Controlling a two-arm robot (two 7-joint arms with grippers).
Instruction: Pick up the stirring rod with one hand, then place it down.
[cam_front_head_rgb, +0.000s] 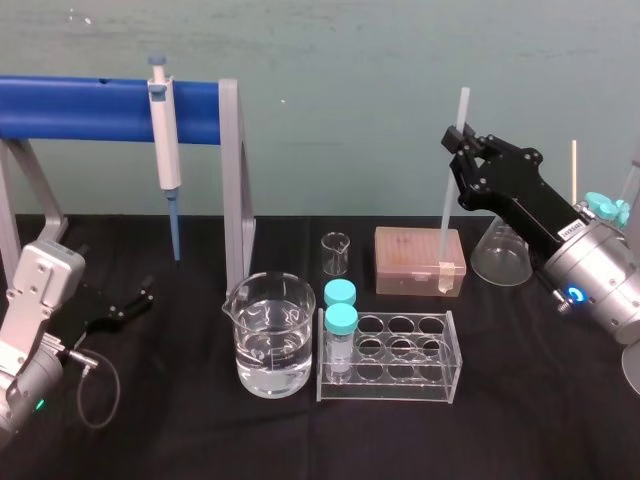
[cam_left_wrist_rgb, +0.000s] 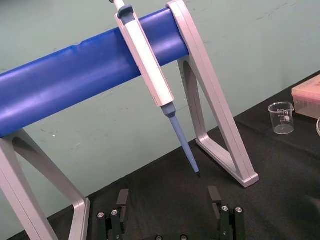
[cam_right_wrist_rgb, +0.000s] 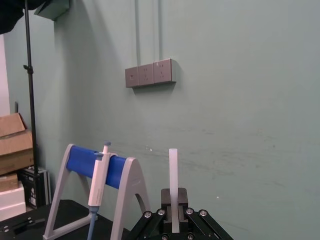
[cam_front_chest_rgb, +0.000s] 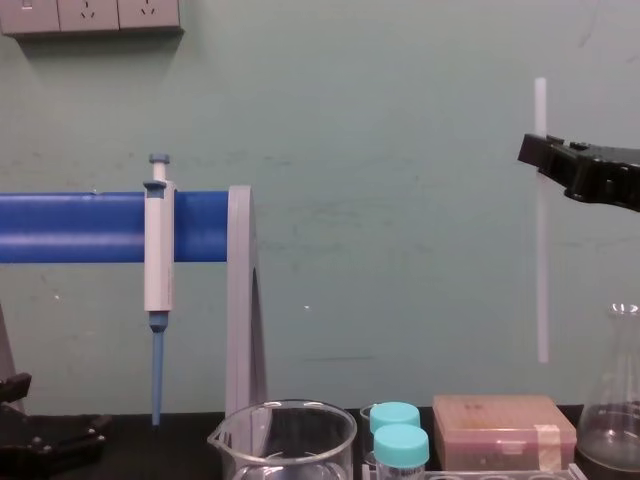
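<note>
Right end effector (cam_front_head_rgb: 462, 140): closed on the stirring rod (cam_front_head_rgb: 450, 200) near its upper end; raised, at 2 o'clock from the large beaker (cam_front_head_rgb: 268, 335).
Stirring rod: held upright in the air. In the chest view its lower end is seen well above the pink box (cam_front_chest_rgb: 503, 430), and no contact with the counter (cam_front_head_rgb: 180, 440) is observed.
Left end effector (cam_left_wrist_rgb: 168, 200): fingers spread wide, nothing held; parked low at 9 o'clock from the large beaker, near the pipette stand (cam_front_head_rgb: 232, 180).
Progress: the pick-up is judged complete; the placing down is not yet done.
Remaining step: a lowering onto a bare patch of counter, clear of the glassware, is judged necessary.
Counter: covered in black cloth. A tube rack (cam_front_head_rgb: 387, 357) with two blue-capped tubes is set at 3 o'clock from the large beaker, a small beaker (cam_front_head_rgb: 335, 253) at 12 o'clock from the rack, and a flask (cam_front_head_rgb: 497, 255) at 3 o'clock from the pink box.
Room: a green wall is noted behind, with socket plates (cam_right_wrist_rgb: 150, 73) and cardboard boxes (cam_right_wrist_rgb: 12, 145) to one side.
</note>
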